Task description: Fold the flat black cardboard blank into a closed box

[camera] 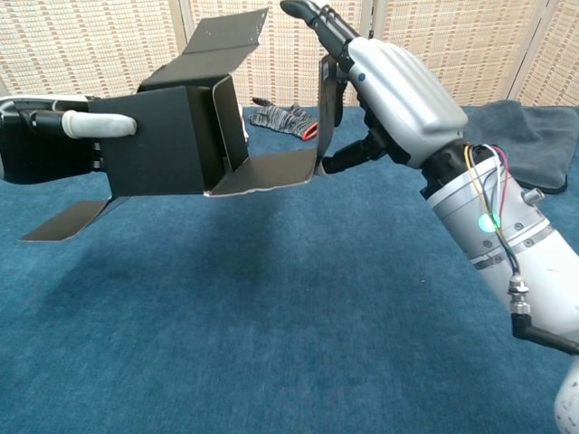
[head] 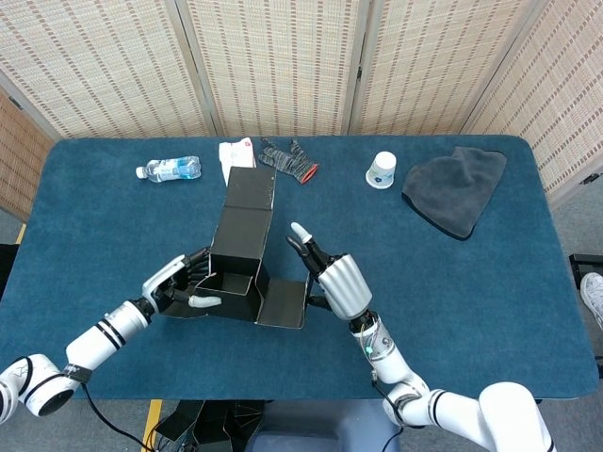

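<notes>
The black cardboard box (head: 240,235) is partly folded and held off the blue table (head: 490,292). My left hand (head: 179,282) grips its left wall, thumb laid over the outside (camera: 95,127). A tall lid flap (camera: 222,36) rises at the back, and a loose flap (camera: 63,220) hangs low on the left. A flat panel (camera: 267,172) runs rightward, ending in an upright end flap (camera: 327,104). My right hand (head: 334,282) has straight fingers (camera: 317,18) against that flap's outer face, its thumb by the panel's edge, gripping nothing.
Along the far edge lie a water bottle (head: 170,169), a white packet (head: 236,153), a grey glove (head: 290,160), a paper cup (head: 381,170) and a dark cloth (head: 457,188). Woven screens stand behind the table.
</notes>
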